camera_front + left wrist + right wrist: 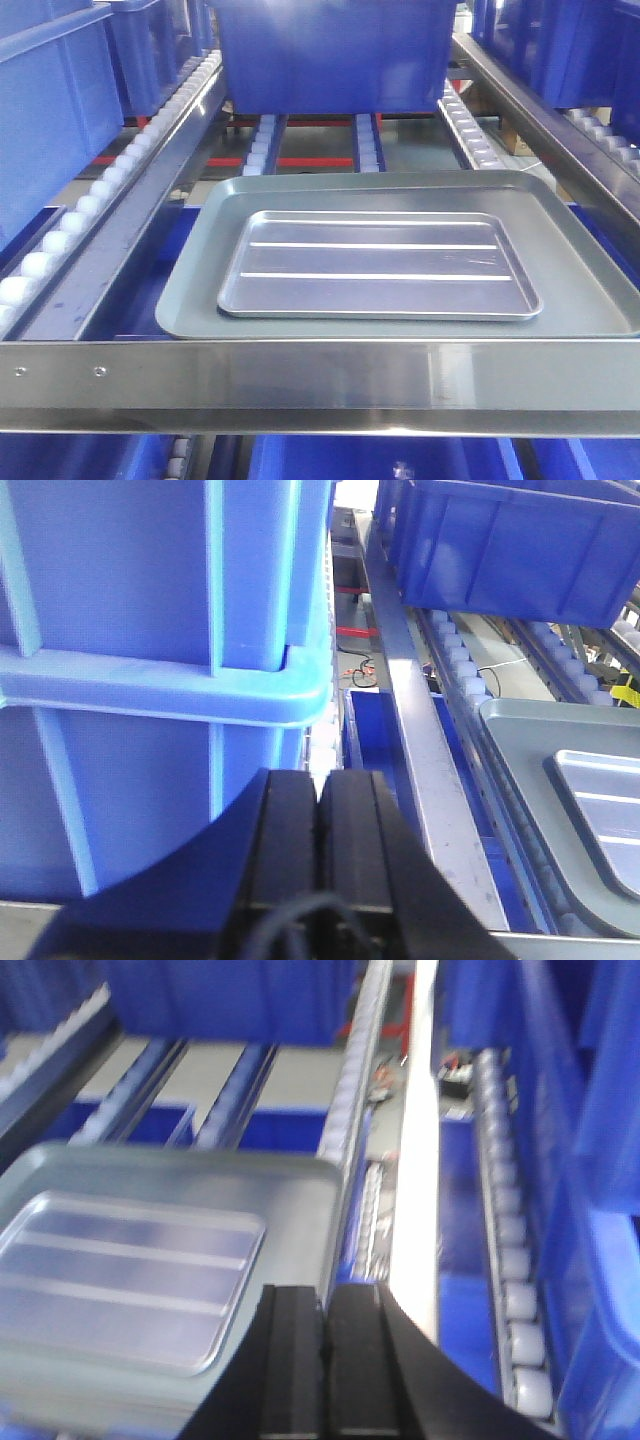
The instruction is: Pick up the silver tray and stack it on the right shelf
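With both my left gripper (320,800) and right gripper (325,1310) closed and empty, I could drag the grey tray (190,300) along when lifting the silver tray (380,265).

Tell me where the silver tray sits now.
In the front view the silver tray lies flat inside the larger grey tray, just behind the shelf's front bar.

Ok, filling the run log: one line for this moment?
silver tray: inside grey tray, ungrasped | left claw: shut, empty | right claw: shut, empty
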